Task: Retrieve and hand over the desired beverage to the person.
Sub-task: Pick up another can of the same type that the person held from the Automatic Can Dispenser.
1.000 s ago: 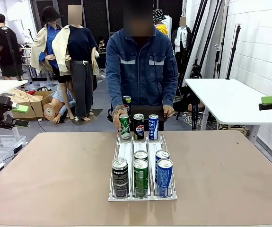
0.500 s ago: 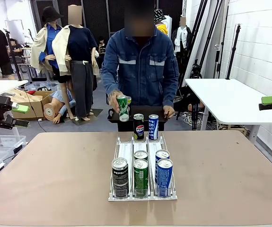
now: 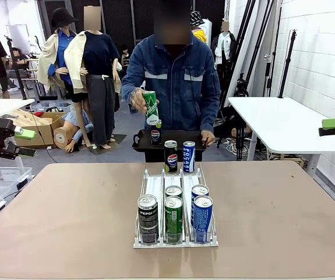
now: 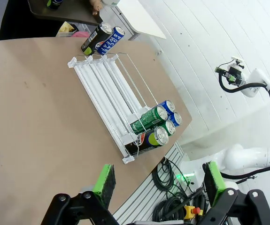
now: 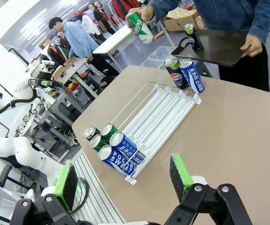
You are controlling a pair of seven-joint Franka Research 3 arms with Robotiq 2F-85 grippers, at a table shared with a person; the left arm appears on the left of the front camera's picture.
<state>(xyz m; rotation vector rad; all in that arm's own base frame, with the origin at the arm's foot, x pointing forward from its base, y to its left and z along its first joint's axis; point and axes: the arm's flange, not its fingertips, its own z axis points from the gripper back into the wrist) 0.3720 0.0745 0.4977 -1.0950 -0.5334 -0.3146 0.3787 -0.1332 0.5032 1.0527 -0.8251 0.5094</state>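
Your left gripper [image 4: 160, 182] and right gripper [image 5: 124, 180] hang released, empty; hold clear of the can rack [image 3: 154, 185] while the person [image 3: 179, 81] holds a green can [image 3: 150, 108] aloft.

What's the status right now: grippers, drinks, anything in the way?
Both open: left gripper, right gripper, nothing held. The person holds a green can up, tray in other hand. Nothing blocks the rack.

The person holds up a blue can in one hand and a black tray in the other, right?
Not blue: the can the person holds up is green, as the front view shows. The other hand does hold the black tray.
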